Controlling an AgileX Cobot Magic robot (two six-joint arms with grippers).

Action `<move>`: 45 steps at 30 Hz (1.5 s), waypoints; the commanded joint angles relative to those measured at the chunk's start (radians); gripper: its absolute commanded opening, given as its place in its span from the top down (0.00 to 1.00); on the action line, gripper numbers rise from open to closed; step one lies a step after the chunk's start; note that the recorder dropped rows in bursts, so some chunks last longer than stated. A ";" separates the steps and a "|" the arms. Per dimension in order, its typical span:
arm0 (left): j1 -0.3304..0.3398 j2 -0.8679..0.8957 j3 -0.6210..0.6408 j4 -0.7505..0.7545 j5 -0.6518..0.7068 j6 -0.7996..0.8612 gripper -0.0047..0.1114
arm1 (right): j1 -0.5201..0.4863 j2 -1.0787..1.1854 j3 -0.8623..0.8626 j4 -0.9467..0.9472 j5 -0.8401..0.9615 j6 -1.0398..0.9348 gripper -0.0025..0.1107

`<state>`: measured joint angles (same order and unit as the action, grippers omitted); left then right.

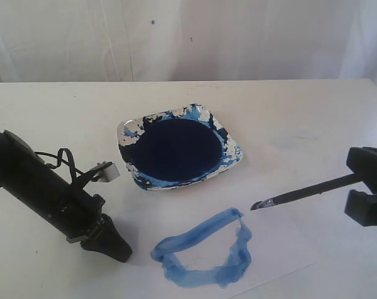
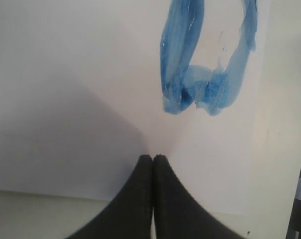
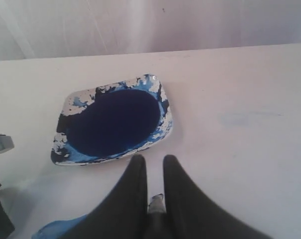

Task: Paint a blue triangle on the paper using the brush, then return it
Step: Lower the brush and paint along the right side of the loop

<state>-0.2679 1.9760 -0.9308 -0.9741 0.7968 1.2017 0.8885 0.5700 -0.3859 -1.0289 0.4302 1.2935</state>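
The blue triangle (image 1: 204, 249) is a wobbly light-blue outline on the white paper (image 1: 275, 243), in front of the dish (image 1: 232, 161) that holds dark blue paint. My right gripper (image 1: 362, 182) at the right edge is shut on the black handle of the brush (image 1: 306, 192). The brush's stained tip points left and hangs just right of the triangle's top corner. In the right wrist view the brush (image 3: 156, 203) sits between the fingers (image 3: 138, 172), facing the dish (image 3: 65, 107). My left gripper (image 1: 116, 249) is shut and empty, its tip (image 2: 152, 157) on the paper (image 2: 90, 74) left of the triangle (image 2: 190, 89).
A small grey-white camera (image 1: 107, 171) with a black cable sits on the left arm, left of the dish. A white curtain hangs behind the table's far edge. The paper's front edge runs close to the triangle.
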 commanded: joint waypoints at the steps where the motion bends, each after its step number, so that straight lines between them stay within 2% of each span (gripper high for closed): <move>1: -0.004 0.006 0.004 0.062 -0.063 -0.003 0.96 | -0.003 0.118 0.006 -0.192 -0.063 0.177 0.98; 6: -0.004 0.006 0.004 0.062 -0.063 -0.003 0.96 | -0.003 0.168 -0.001 -0.336 -0.105 0.311 0.98; 25: -0.004 0.006 0.004 0.062 -0.067 0.000 0.96 | -0.003 0.171 0.009 -0.312 -0.116 0.314 0.98; 34: -0.004 0.006 0.004 0.062 -0.067 0.001 0.96 | -0.003 0.171 0.018 -0.234 -0.114 0.249 0.98; 45: -0.004 0.006 0.004 0.062 -0.069 0.001 0.96 | -0.003 0.160 0.018 0.090 -0.108 -0.069 0.98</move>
<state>-0.2679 1.9760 -0.9308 -0.9741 0.7945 1.1999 0.8885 0.7359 -0.3743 -1.0144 0.3169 1.2901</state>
